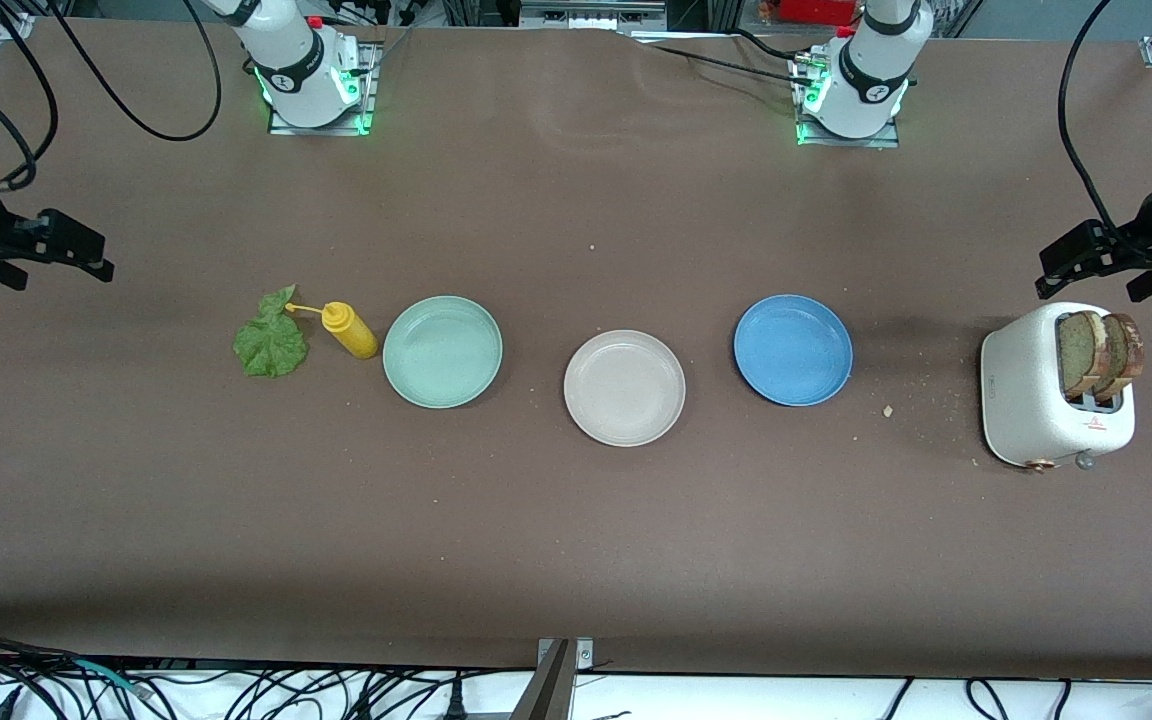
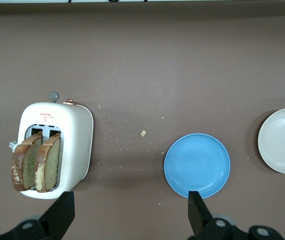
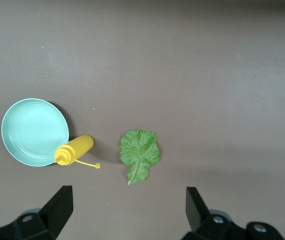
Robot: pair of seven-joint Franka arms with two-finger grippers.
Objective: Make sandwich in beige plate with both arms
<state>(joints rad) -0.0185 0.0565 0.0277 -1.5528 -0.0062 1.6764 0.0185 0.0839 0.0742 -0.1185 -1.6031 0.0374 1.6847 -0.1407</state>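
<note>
The beige plate (image 1: 624, 387) (image 2: 282, 141) lies bare mid-table between two other plates. Two slices of tan-brown bread (image 1: 1101, 352) (image 2: 35, 162) stand upright in the slots of a white toaster (image 1: 1031, 400) (image 2: 75, 145) at the left arm's end. A ruffled green lettuce leaf (image 1: 272, 340) (image 3: 139, 152) lies flat on the table at the right arm's end. My left gripper (image 1: 1088, 288) (image 2: 130, 205) hangs open and holds nothing, up over the table by the toaster. My right gripper (image 1: 61, 275) (image 3: 127, 200) hangs open and holds nothing, over bare table beside the leaf.
A mint-green plate (image 1: 442, 351) (image 3: 35, 131) and a blue plate (image 1: 793, 349) (image 2: 197, 165) flank the beige one, both bare. A yellow squeeze bottle (image 1: 349, 330) (image 3: 74, 149) lies on its side between the leaf and the green plate. Crumbs dot the table near the toaster.
</note>
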